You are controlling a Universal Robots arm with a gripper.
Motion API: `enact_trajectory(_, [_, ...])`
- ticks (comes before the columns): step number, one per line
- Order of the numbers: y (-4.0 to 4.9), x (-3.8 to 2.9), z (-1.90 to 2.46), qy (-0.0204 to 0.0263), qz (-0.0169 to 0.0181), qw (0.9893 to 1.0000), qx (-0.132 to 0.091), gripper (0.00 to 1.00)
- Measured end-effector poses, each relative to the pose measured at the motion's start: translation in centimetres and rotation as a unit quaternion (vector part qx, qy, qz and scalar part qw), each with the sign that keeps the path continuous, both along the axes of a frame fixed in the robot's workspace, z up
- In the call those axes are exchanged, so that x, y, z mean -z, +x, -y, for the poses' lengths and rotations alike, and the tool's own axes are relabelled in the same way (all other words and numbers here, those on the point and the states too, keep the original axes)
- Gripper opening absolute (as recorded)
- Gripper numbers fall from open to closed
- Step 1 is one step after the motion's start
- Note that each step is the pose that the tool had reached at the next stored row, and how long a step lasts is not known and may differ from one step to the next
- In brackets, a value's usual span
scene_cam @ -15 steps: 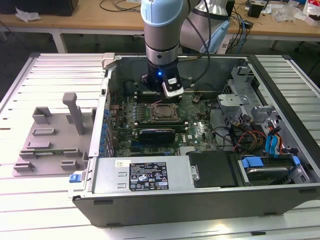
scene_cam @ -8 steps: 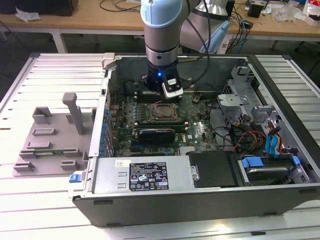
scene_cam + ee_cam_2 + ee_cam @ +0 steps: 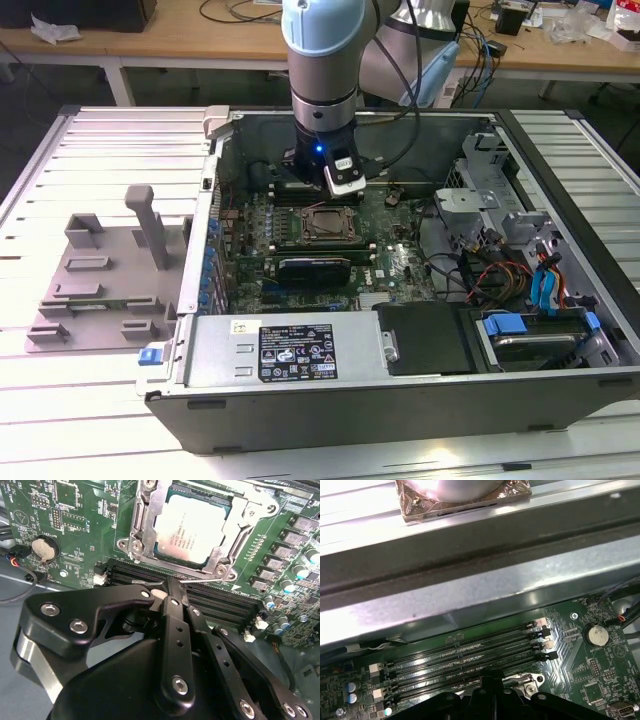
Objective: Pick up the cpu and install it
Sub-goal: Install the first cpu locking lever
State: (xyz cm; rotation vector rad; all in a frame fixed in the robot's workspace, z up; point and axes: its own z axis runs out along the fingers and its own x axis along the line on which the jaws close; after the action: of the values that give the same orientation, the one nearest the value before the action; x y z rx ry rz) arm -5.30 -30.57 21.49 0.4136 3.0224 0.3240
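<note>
In the second wrist view the cpu [image 3: 192, 527], a flat square chip with a silver top, lies inside the motherboard socket, with the socket's metal frame [image 3: 145, 527] around its edges. My gripper [image 3: 171, 587] hovers over the black memory slots [image 3: 220, 602] beside the socket, a short way from the chip. Its black fingers [image 3: 172, 630] are together and hold nothing. In the exterior view the gripper [image 3: 322, 185] hangs inside the open computer case, just behind the socket [image 3: 325, 225].
The case walls [image 3: 300, 350] enclose the green motherboard [image 3: 400, 265]. A grey plastic fixture tray [image 3: 100, 290] lies on the slatted table at the exterior view's left. Drive bays and cables [image 3: 520, 280] fill the case's right side. A coin battery [image 3: 596, 635] sits near the memory slots [image 3: 465, 657].
</note>
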Motion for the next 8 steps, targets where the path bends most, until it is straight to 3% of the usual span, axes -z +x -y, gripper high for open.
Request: enact_trajectory(8, [0.00, 0.10, 0.00, -0.0001, 0.0000, 1.0000, 0.000, 0.11])
